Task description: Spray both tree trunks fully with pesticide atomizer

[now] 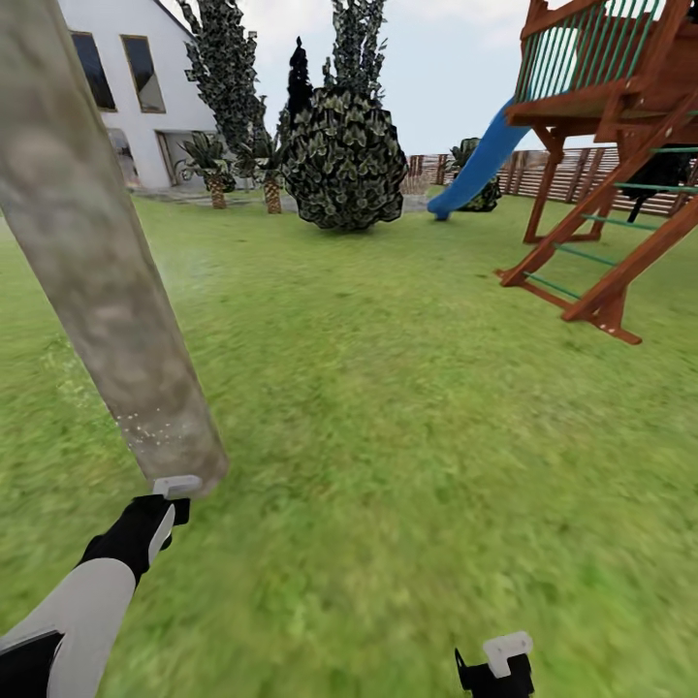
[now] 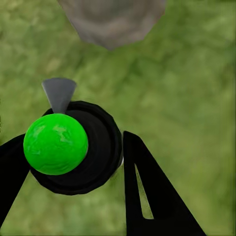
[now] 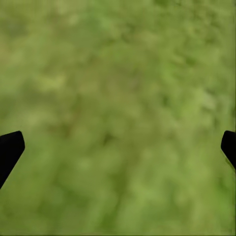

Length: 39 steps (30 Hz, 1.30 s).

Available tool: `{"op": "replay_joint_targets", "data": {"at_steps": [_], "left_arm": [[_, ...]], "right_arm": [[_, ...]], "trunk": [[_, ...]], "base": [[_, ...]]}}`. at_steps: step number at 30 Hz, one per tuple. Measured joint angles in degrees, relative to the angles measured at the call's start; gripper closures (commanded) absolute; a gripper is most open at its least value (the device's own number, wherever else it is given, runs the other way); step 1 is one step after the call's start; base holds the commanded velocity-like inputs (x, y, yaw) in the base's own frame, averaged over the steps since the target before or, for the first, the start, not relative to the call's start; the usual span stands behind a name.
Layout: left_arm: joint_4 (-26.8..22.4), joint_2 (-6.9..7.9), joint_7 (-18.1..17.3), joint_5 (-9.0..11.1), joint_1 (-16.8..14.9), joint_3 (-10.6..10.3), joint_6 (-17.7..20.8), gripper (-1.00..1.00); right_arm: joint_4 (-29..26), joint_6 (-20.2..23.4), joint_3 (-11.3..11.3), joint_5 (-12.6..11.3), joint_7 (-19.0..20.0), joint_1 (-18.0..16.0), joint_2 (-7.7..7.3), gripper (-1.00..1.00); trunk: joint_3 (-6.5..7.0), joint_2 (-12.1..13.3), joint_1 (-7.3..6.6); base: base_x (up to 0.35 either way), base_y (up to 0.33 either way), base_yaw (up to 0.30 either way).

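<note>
Reaching forward, left pincer (image 2: pixel 73 162) grips atomizer (image 2: pixel 73 147) beside trunk (image 1: pixel 97 262)

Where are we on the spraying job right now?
Done: the atomizer is picked up, clamped in the left gripper. In hand: it is aimed at the near tree trunk, whose base shows pale specks, possibly spray. Left: full coverage of this trunk cannot be confirmed, and a second tree remains. The right gripper hangs open over the lawn.
</note>
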Motion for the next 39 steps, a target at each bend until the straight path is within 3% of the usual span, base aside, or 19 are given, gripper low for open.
{"op": "replay_joint_targets", "data": {"at_steps": [15, 25, 39], "left_arm": [[0.0, 0.00, 0.0, 0.1, 0.0, -0.1, 0.0, 1.00], [0.0, 0.00, 0.0, 0.0, 0.0, -0.1, 0.0, 1.00], [0.2, -0.09, 0.0, 0.0, 0.0, -0.2, -0.1, 1.00]], "right_arm": [[0.0, 0.0, 0.0, 0.0, 0.0, 0.0, 0.00, -1.00], [0.0, 0.0, 0.0, 0.1, 0.0, 0.0, 0.00, -1.00], [0.0, 0.0, 0.0, 0.1, 0.0, 0.0, 0.00, -1.00]], "trunk": [[0.00, 0.0, 0.00], [0.00, 0.0, 0.00], [0.00, 0.0, 0.00]], "base": [[0.202, -0.228, 0.274], [0.199, -0.228, 0.031], [0.156, -0.238, 0.192]]}}
